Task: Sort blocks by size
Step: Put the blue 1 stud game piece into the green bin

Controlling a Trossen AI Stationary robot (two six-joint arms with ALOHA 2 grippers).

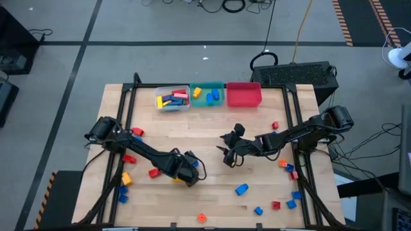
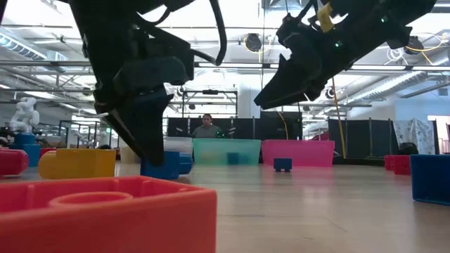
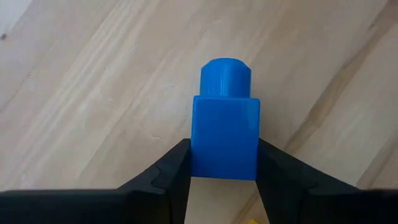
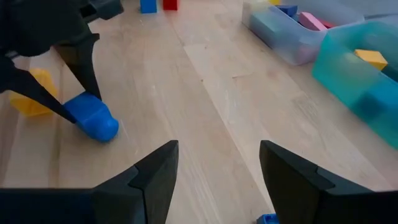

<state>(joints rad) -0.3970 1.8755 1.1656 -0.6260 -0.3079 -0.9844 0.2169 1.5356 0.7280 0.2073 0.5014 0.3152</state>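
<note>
A small blue one-stud block [image 3: 224, 134] lies on its side on the wooden table, left of centre toward the near edge. My left gripper [image 1: 188, 176] stands over it and is shut on it; the right wrist view shows the block [image 4: 93, 119] between the dark fingers. A yellow block [image 4: 32, 93] sits just beside it. Over the middle of the table my right gripper [image 1: 226, 153] hangs open, nothing between its fingers [image 4: 155, 177]. More blocks lie scattered along the left, right and near sides. My left gripper pinches the blue block's two opposite flat sides [image 3: 202, 155] between its two fingers, at the end away from the stud. The fingers come steeply from above, pointing down. The block lies on its side on the table, its stud [image 3: 225, 74] pointing level.
At the far edge three bins stand in a row: clear [image 1: 172, 102] with several blocks, teal [image 1: 207, 95] with a few, red [image 1: 244, 96]. Loose blocks lie nearby: red [image 1: 154, 172], orange [image 1: 126, 179], blue [image 1: 241, 188]. An orange-red brick [image 2: 105, 214] sits close to the low camera.
</note>
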